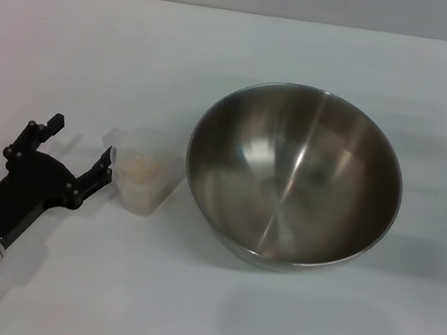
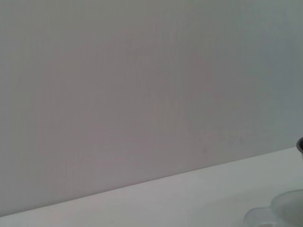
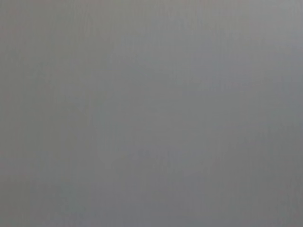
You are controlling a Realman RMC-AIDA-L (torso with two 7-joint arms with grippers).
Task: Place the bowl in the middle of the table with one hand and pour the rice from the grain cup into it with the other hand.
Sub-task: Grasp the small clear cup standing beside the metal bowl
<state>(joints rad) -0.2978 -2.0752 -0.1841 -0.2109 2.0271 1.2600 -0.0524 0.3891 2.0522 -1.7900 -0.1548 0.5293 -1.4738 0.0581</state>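
The steel bowl stands upright on the white table, a little right of centre, and nothing lies inside it. Close against its left side sits the clear grain cup with beige rice in it. My left gripper is open just to the left of the cup, with one fingertip near the cup's wall and the other fingertip farther left. The left wrist view catches only the cup's rim and a sliver of the bowl. My right gripper is out of view.
The table's far edge meets a plain grey wall. The right wrist view shows only a flat grey surface.
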